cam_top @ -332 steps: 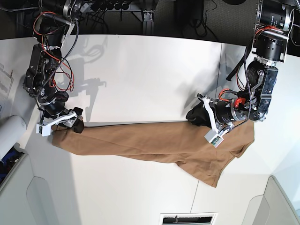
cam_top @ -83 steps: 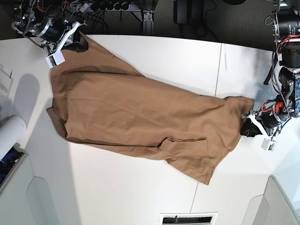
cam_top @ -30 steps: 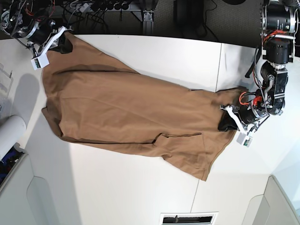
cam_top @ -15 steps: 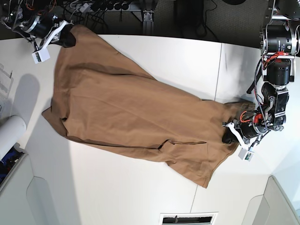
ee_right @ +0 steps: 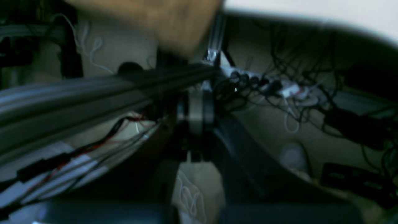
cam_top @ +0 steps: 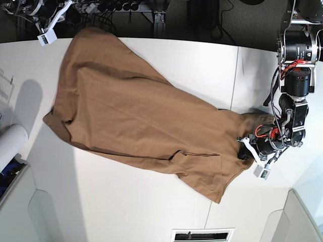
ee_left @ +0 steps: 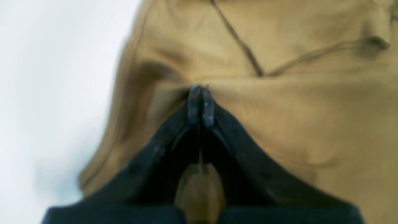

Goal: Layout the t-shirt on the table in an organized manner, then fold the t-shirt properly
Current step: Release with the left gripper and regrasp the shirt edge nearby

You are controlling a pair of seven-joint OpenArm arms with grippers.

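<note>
The tan t-shirt (cam_top: 131, 116) lies spread at a slant across the white table (cam_top: 192, 65), from the far left edge to the near right. My left gripper (cam_top: 246, 149) sits at the shirt's right end. In the left wrist view this gripper (ee_left: 200, 90) is shut, pinching a ridge of the t-shirt (ee_left: 295, 109). My right gripper (cam_top: 53, 22) hangs past the table's far left corner, left of the shirt's top corner. In the right wrist view the gripper (ee_right: 196, 109) is shut, and blurred tan cloth (ee_right: 149, 21) shows only further up, apart from the fingertips.
A white roll (cam_top: 10, 143) lies at the left edge. Grey-white bins (cam_top: 45, 212) (cam_top: 303, 217) stand at the near corners. A thin seam (cam_top: 235, 80) crosses the table on the right. Cables and a power strip (ee_right: 264, 84) lie beyond the far edge.
My right gripper has moved further up and left past the far edge, and the shirt's top corner now lies apart from it. My left gripper has shifted slightly toward the near side with the cloth.
</note>
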